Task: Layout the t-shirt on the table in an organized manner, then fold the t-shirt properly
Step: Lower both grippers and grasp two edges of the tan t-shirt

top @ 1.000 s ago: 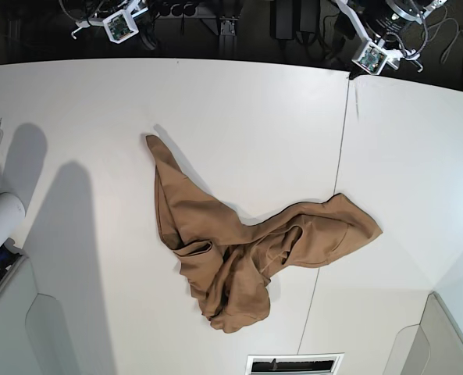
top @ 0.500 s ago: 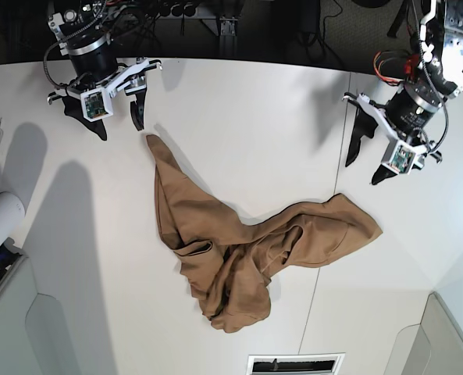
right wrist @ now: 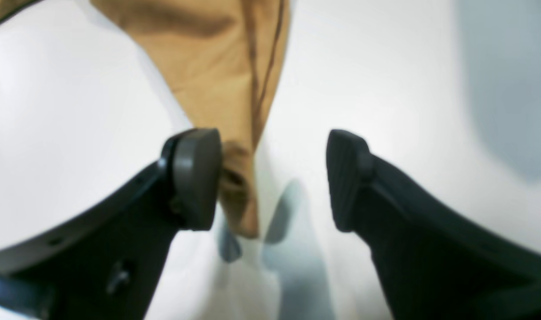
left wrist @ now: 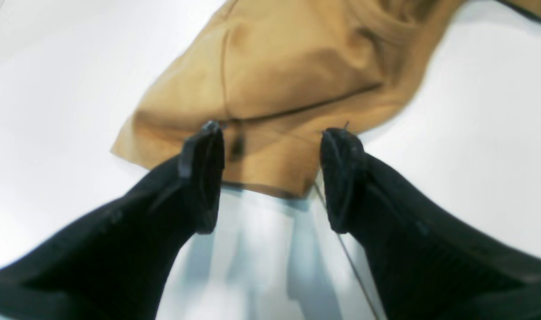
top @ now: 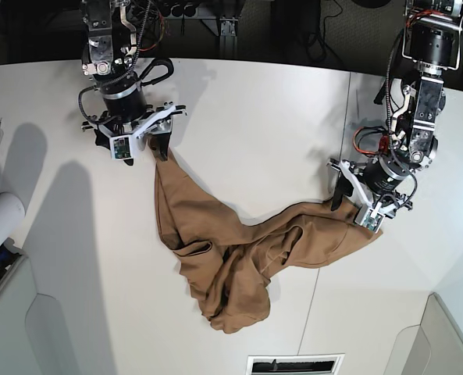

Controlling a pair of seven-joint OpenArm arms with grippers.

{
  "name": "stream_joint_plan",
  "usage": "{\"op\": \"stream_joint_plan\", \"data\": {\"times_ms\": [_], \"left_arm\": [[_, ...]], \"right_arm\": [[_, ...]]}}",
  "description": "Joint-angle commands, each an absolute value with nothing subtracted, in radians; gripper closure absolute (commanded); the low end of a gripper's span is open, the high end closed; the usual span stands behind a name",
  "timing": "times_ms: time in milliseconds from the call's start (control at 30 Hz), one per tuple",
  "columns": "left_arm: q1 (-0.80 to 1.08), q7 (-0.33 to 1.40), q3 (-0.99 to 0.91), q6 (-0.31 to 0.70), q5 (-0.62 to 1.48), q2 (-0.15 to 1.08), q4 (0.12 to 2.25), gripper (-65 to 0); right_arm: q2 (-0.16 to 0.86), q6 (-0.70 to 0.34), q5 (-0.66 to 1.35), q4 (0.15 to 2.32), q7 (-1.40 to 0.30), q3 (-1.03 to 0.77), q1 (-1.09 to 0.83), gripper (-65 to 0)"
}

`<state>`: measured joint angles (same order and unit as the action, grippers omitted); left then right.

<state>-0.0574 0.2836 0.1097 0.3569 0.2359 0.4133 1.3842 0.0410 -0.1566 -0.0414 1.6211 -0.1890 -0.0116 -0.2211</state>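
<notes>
Overhead, the t-shirt point(top: 243, 250) is lying crumpled near the middle of the table point(top: 247, 109), bunched into a rough V: one narrow strip is reaching up toward the far-left part of the table, another lobe is spreading out to the right, and a heap of folds is sitting at the bottom where they meet. Only this base view is showing the whole shape, along with the thin dark seam point(top: 336, 168) running across the tabletop and passing under the cloth.

The right gripper point(top: 133, 141) is sitting at the top end of the narrow strip, and the left gripper point(top: 360, 205) is sitting at the tip of the right-hand lobe, though from above neither one's jaws are reading clearly against the cloth.

The wrist cameras are filling that in. From the left wrist, the left gripper point(left wrist: 272, 175) is standing with its black fingers point(left wrist: 204, 173) well apart, straddling a hemmed corner of the t-shirt point(left wrist: 288, 80), with the seam point(left wrist: 341, 244) running along beside one finger; whether the tips are touching cloth is lost in blur. From the right wrist, the right gripper point(right wrist: 272, 178) is likewise spread wide, and the pointed end of the t-shirt point(right wrist: 226, 89) is lying just beside one finger point(right wrist: 195, 178), with bare white table point(right wrist: 386, 66) under the other. Neither one is clamping anything.
</notes>
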Motion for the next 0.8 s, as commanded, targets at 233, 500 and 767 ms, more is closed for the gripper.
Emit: {"op": "stream_joint_plan", "data": {"times_ms": [233, 500, 767], "left_arm": [[-0.1, 0.205, 0.112, 0.355, 0.175, 0.378, 1.295, -37.6], [-0.102, 0.118, 0.157, 0.352, 0.043, 0.366, 1.213, -28.1], [-0.102, 0.109, 0.184, 0.351, 0.031, 0.386, 1.21, 0.0]], "right_arm": [[0.043, -0.161, -0.041, 1.617, -0.165, -0.012, -0.206, -37.1], [0.032, -0.161, -0.041, 1.617, -0.165, -0.012, -0.206, -36.9], [0.037, -0.161, -0.188, 1.617, -0.165, -0.014, -0.202, 0.0]]}}
